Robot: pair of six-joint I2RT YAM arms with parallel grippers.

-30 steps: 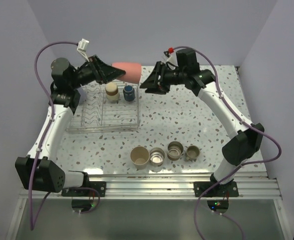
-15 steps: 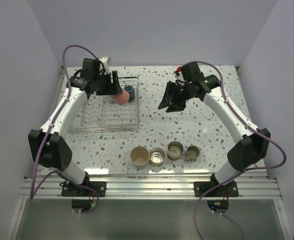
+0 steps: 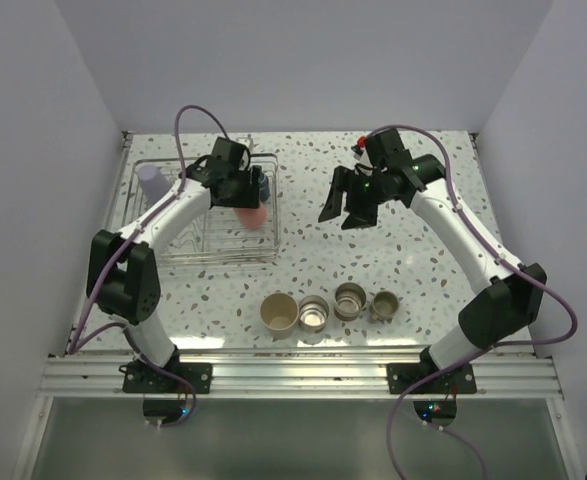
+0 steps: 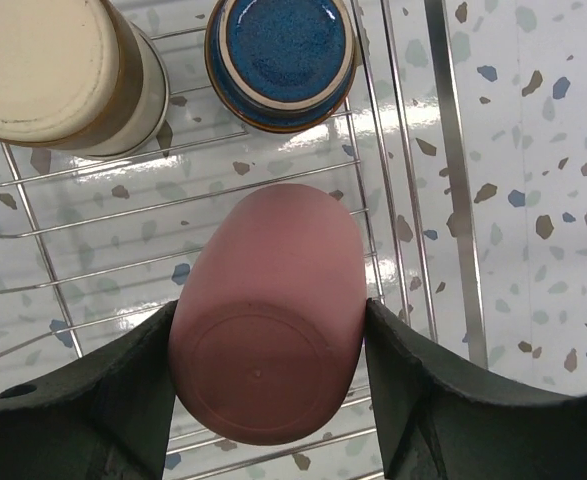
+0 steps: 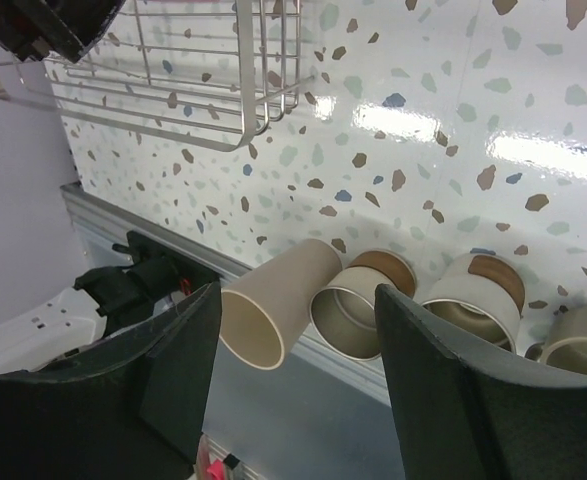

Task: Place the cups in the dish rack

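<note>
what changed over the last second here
The left pincer, gripping the pink cup, carried it from mid-air down over the dish rack. The right pincer pulled back from the cup, empty. The four cups at the front and both mugs in the rack stayed put.

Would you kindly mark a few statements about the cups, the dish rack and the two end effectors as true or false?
1. The left end effector grips the pink cup above the dish rack. True.
2. The right end effector holds the beige tumbler. False: it is open and empty, and that tumbler stands on the table.
3. The beige tumbler and three steel cups stand in a row on the table near the arms' bases. True.
4. The dish rack is empty. False: it holds a lavender cup, an upturned tan mug and an upturned blue-bottomed mug.
</note>
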